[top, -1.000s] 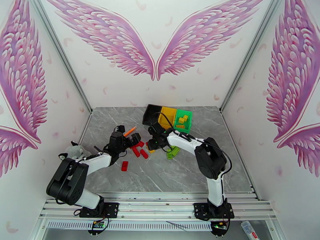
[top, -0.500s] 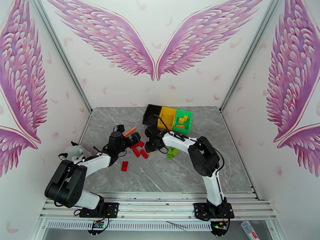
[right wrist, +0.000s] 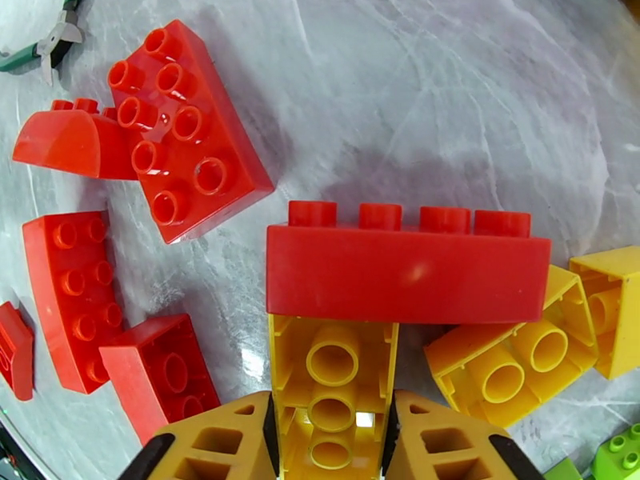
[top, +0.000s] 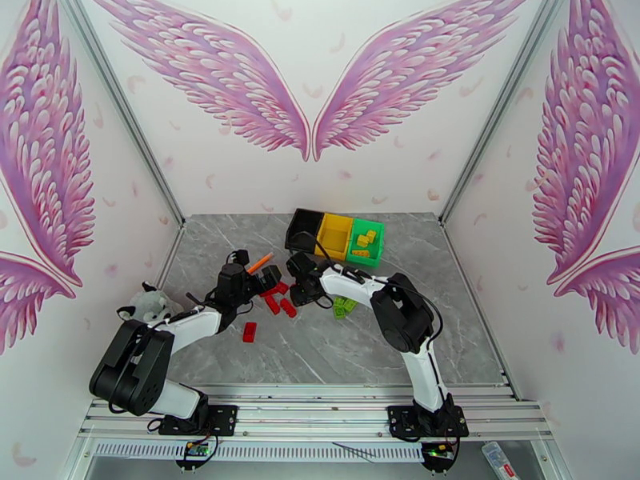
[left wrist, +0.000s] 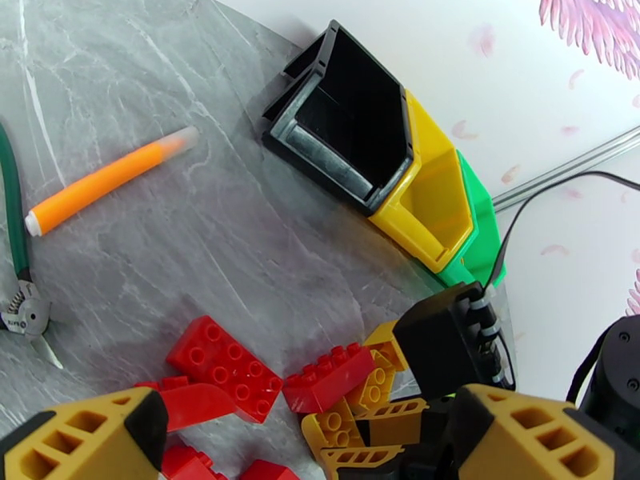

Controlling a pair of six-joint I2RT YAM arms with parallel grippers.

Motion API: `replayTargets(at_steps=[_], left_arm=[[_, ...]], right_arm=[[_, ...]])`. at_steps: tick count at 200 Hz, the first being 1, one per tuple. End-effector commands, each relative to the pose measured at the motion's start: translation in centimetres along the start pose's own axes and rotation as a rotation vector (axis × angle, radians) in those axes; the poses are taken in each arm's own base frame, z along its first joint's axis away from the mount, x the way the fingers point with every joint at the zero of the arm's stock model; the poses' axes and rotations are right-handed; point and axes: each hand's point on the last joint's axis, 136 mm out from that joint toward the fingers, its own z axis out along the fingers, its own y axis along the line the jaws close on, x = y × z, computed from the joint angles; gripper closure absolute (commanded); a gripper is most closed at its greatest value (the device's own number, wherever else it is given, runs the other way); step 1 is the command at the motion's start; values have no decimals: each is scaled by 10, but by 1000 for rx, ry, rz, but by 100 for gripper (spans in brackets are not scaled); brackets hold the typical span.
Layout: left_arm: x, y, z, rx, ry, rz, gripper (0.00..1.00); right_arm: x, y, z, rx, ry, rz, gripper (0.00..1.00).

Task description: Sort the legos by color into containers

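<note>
Blocking my grasp: a long red brick [right wrist: 408, 274] lies on its side across the far end of the upturned yellow brick [right wrist: 332, 386], touching it.
Right of it: two more yellow bricks [right wrist: 512, 354] sit packed against that red one, and a light green brick [right wrist: 620, 459] lies at the corner beyond them.
Left of it: a loose cluster of red bricks [right wrist: 184, 138], some with studs up and one with its hollow side up, near my fingers but apart from them.
Right gripper [right wrist: 332, 442]: clamped on the upturned yellow brick, one finger along each long side. The brick rests on the table [top: 360, 354].
Right arm: stretched forward and leftward, wrist low over the pile.
Left gripper [left wrist: 308, 418]: spread wide and holding nothing, low over the red bricks and just beside my right one.
Pliers [left wrist: 96, 182]: green-handled, lying on the marble beyond my left gripper.
Containers: black bin [top: 302, 226], yellow bin [top: 334, 234] and green bin [top: 366, 240] stand touching in a row at the far side. A few small bricks lie in the green one.
Open room: bare marble runs between the pile and the bins. The near half of the table holds a lone red brick [top: 250, 331].
</note>
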Motion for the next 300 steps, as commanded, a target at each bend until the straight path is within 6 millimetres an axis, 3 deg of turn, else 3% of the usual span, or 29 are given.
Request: replayTargets(at_steps=[1,53,80,107,156,181,247,300], left_arm=[[-1,-5,-4,18,-7,21,1],[9,-28,0,35,18,120,1],[19,-48,2,59,38,196,1],[31,-68,5,72,55,288,1],[69,-115,11,113,120,515,1],[89,-136,10,136,140,624,1],[113,-169,-5,172,111,816,1],[112,-176,-15,177,72,856,1]], right_arm=[[-4,0,-4,20,-16,-9,73],[-18,1,-41,-115,-115,63,78],[-23,-17,-61,-200,-164,144,80],[-28,-56,-75,-206,-222,267,82],[-34,-178,-95,-26,-350,588,84],[-47,-219,-108,19,-387,676,82],[-97,-269,-128,171,-372,714,74],[-117,-285,-128,225,-349,694,50]])
